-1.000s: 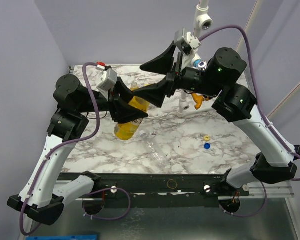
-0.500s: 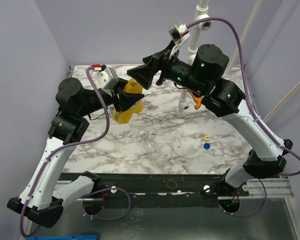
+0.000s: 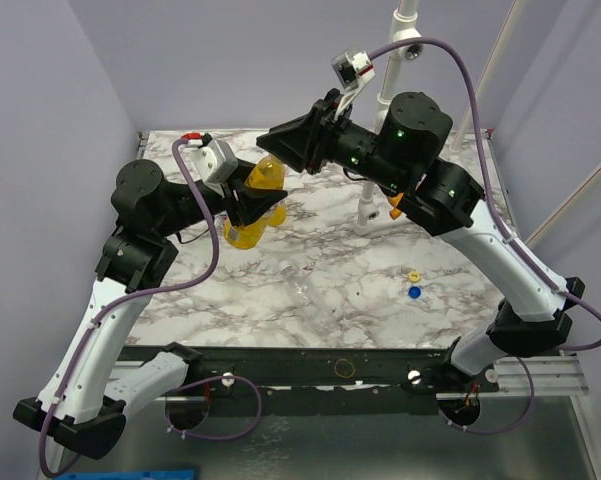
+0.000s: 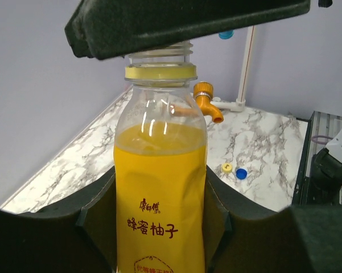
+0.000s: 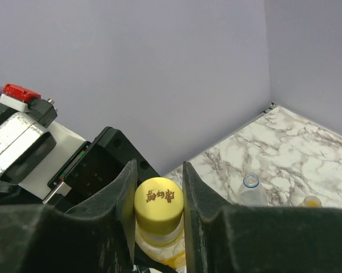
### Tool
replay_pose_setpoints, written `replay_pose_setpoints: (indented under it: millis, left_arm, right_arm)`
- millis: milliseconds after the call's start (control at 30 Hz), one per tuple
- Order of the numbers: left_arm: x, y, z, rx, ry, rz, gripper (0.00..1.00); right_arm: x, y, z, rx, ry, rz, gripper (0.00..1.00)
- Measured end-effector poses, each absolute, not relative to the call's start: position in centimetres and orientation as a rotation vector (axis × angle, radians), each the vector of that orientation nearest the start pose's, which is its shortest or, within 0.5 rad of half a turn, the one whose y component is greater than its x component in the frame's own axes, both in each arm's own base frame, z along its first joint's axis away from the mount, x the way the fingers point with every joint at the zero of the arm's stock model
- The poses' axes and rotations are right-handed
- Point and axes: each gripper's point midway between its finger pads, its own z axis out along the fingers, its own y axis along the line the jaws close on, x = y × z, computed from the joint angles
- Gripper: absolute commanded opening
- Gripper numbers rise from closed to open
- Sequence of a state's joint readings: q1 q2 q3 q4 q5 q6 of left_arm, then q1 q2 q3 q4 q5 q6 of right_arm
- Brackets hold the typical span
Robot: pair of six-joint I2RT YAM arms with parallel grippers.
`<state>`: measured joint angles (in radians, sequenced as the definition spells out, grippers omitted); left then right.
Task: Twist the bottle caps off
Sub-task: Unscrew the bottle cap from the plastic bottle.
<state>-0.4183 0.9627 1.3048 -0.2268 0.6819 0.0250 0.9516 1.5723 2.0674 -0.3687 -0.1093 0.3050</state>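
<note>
Okay, left gripper (image 4: pixel 159 222) is clamped on the belly of the yellow-orange drink bottle (image 4: pixel 159 187), over the left rear of the marble table (image 3: pixel 450 250). Right gripper (image 5: pixel 159 190) sits over the top, fingers (image 5: pixel 124 196) pressed against both sides of its yellow cap (image 5: pixel 158 202) (cap on the neck). At right, loose yellow cap (image 3: pixel 414 276) and blue cap (image 3: pixel 414 292) lie just beside each other. Clear bottle (image 3: pixel 308 290), capless, is mid-table.

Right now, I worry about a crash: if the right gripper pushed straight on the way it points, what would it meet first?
Most likely the yellow cap, which it grips; pushing on would press into the orange bottle held by the left gripper. Depth is unclear.
</note>
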Motion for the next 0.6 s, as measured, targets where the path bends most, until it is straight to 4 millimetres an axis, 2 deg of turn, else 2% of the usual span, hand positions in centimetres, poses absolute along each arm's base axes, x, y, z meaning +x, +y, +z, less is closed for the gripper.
replay_pose_setpoints:
  millis: [233, 400, 500, 600]
  left_arm:
    - [22.0, -22.2, 44.7, 0.880, 1.273, -0.838, 0.00]
    - [20.3, -23.0, 44.9, 0.922, 1.269, -0.951, 0.00]
    - [18.9, -23.4, 45.1, 0.960, 1.259, -1.027, 0.00]
    - [18.4, -23.4, 45.2, 0.972, 1.253, -1.046, 0.00]
  right_arm:
    - [22.3, 38.8, 54.4, -0.655, 1.366, 1.146, 0.01]
    - [19.7, 38.0, 56.1, -0.761, 1.263, 1.184, 0.01]
    - [18.5, 36.9, 57.4, -0.792, 1.203, 1.178, 0.00]
    - [17.3, 35.2, 58.4, -0.818, 1.155, 1.150, 0.01]
